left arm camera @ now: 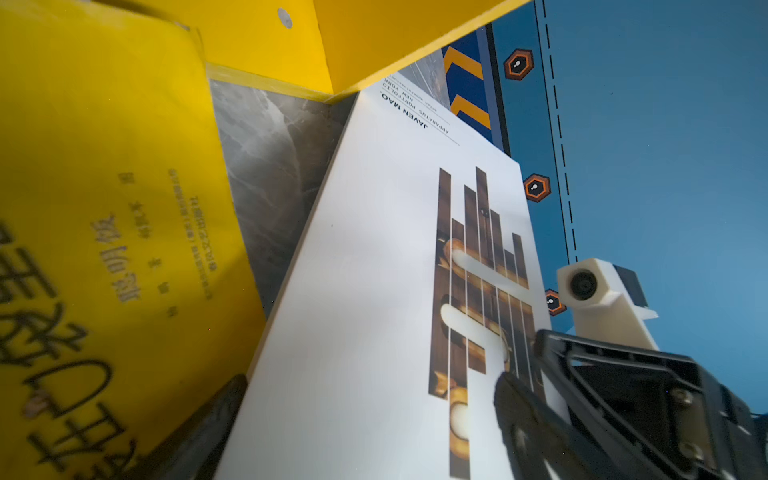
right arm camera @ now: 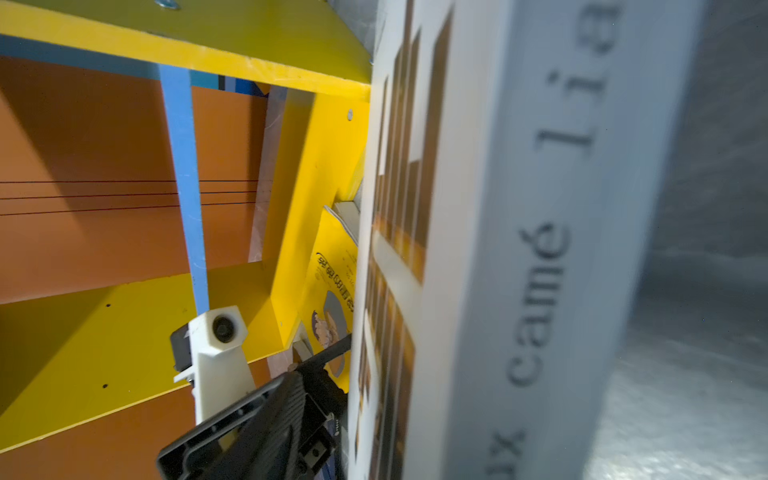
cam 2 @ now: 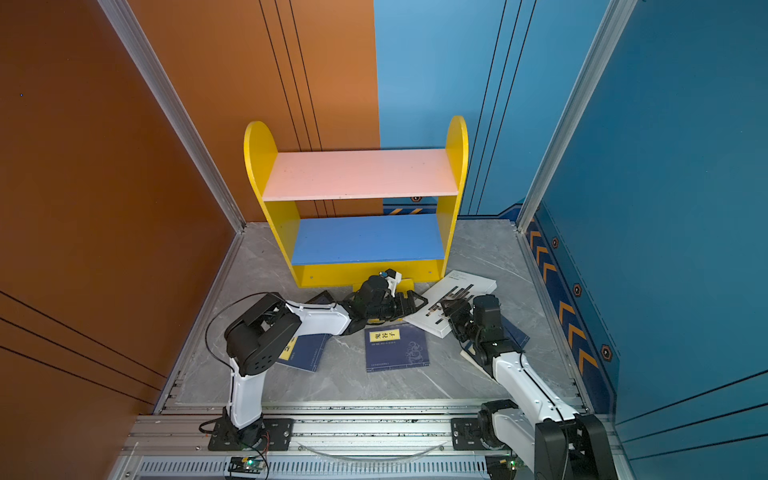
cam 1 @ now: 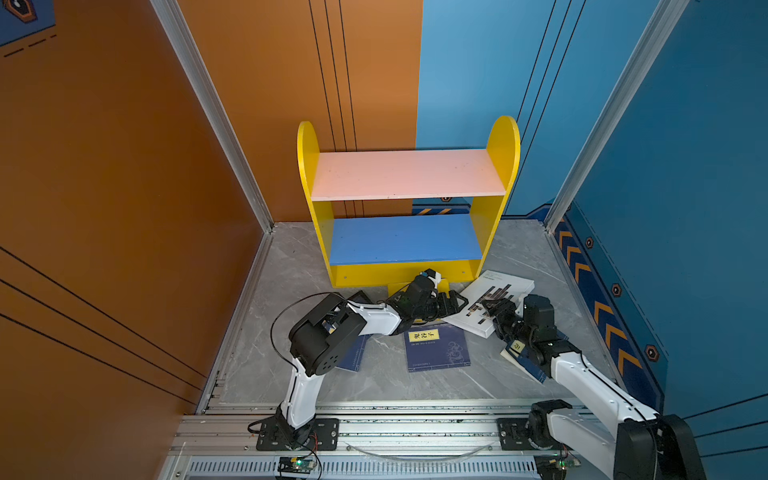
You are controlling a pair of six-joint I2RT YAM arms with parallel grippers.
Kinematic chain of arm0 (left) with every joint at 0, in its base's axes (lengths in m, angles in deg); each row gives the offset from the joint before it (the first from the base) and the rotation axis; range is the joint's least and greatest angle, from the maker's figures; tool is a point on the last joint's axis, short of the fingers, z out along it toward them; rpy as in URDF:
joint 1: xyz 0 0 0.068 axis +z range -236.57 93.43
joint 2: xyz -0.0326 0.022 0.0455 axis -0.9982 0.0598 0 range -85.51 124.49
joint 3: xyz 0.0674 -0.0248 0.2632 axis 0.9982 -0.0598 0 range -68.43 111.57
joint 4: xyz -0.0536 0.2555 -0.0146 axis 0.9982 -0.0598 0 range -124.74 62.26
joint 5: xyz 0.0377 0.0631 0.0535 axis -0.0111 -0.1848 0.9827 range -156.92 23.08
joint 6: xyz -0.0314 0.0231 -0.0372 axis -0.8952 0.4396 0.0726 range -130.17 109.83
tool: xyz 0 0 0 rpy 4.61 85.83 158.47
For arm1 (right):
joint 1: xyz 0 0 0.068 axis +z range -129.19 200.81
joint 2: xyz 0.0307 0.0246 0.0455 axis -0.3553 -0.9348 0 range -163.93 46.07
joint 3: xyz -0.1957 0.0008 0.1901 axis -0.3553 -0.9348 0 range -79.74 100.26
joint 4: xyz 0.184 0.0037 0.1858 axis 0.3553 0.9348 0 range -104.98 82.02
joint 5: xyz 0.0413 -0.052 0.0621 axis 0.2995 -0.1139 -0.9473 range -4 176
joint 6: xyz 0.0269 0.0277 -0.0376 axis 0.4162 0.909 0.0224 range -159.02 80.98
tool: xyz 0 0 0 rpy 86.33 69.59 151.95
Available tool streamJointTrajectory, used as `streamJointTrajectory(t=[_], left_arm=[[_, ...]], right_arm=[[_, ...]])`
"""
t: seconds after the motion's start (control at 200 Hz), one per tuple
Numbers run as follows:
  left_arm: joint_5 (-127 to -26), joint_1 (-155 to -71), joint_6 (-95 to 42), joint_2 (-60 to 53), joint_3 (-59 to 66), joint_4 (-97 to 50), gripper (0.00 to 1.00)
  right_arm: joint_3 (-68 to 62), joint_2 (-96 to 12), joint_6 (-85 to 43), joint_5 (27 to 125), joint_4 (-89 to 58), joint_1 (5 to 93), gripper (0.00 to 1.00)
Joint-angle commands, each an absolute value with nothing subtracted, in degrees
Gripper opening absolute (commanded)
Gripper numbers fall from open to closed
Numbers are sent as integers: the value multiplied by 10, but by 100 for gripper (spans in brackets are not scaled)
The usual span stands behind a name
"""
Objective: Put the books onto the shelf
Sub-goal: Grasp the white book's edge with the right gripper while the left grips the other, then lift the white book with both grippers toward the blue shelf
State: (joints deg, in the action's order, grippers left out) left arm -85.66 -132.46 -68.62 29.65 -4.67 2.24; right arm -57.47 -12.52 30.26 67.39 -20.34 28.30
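Your left claw (cam 1: 459, 305) stands wide and empty at the white book (cam 1: 498, 297)'s left edge. The right claw (cam 1: 492, 311) has not yet clamped its near edge. Lift on a loose pinch and it may slide out. One shelf (cam 1: 407, 174) holds none of six: three navy books (cam 1: 436, 349), one black book (cam 1: 359, 297), one yellow book (left arm camera: 104, 208), one white.

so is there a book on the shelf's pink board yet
No, in a top view the pink board is bare, with no book resting on it.
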Motion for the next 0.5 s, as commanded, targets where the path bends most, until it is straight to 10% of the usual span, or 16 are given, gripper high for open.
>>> streamJointTrajectory(t=[0.0,0.491], left_arm=[[-860,-1312,-690,263,-62,35,92],[-837,-1291,-676,162,-124,-12,91]], right_arm=[[-564,-117,299,697,-149,278,52],[-536,-61,292,705,-103,270,24]])
